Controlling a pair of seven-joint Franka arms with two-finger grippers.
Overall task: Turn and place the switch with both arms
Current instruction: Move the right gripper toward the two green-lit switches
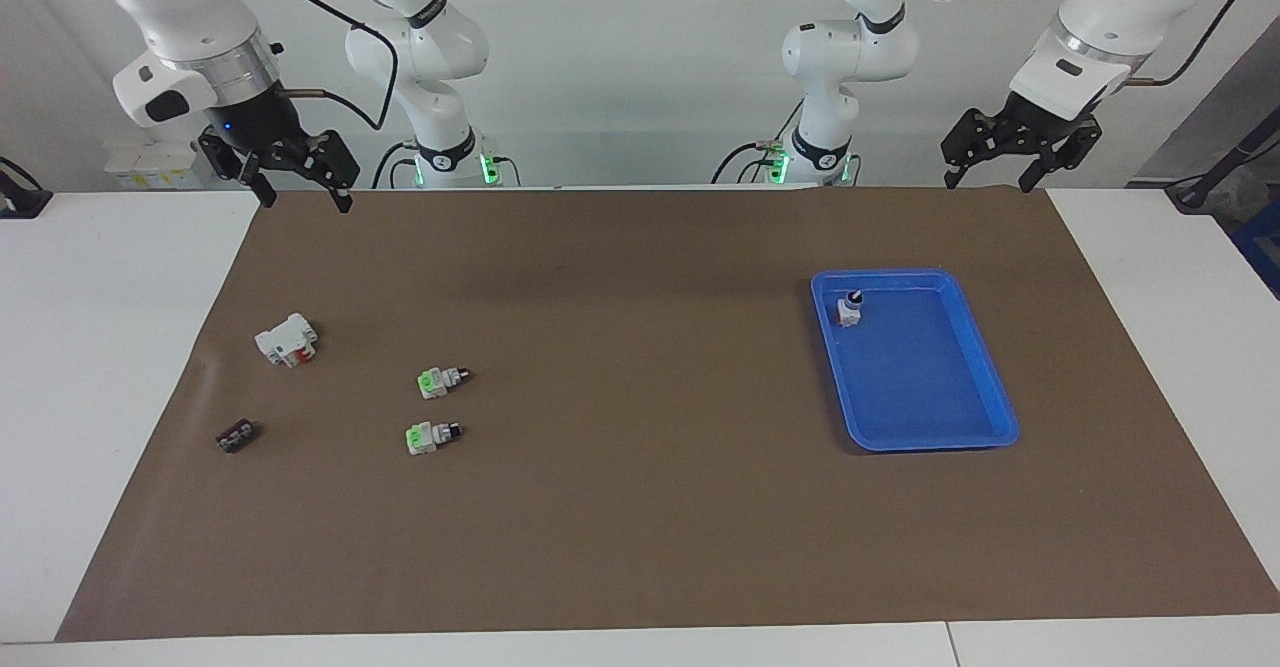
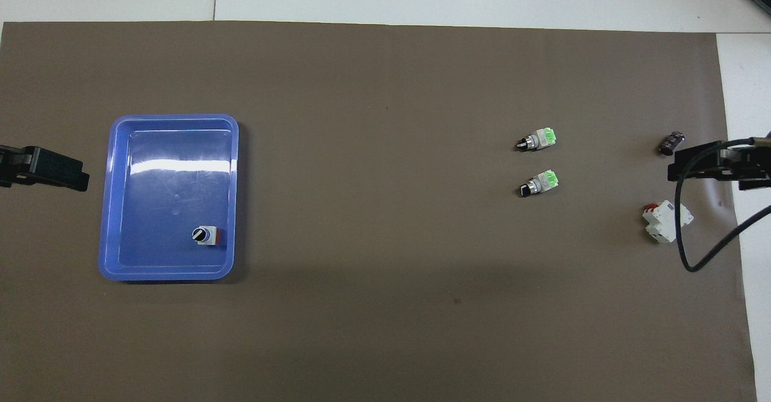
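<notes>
Blue tray holds one switch, seemingly upright; both end effectors spread.

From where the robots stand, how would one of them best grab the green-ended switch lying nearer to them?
Probably across its white-grey middle, from straight above. That switch lies on its side on the mat, with its green end and its black knob pointing toward the two ends of the table, so the fingers could close across the body's long sides. The right gripper, open, hangs at that end of the table; the second switch lies clear of it.
</notes>
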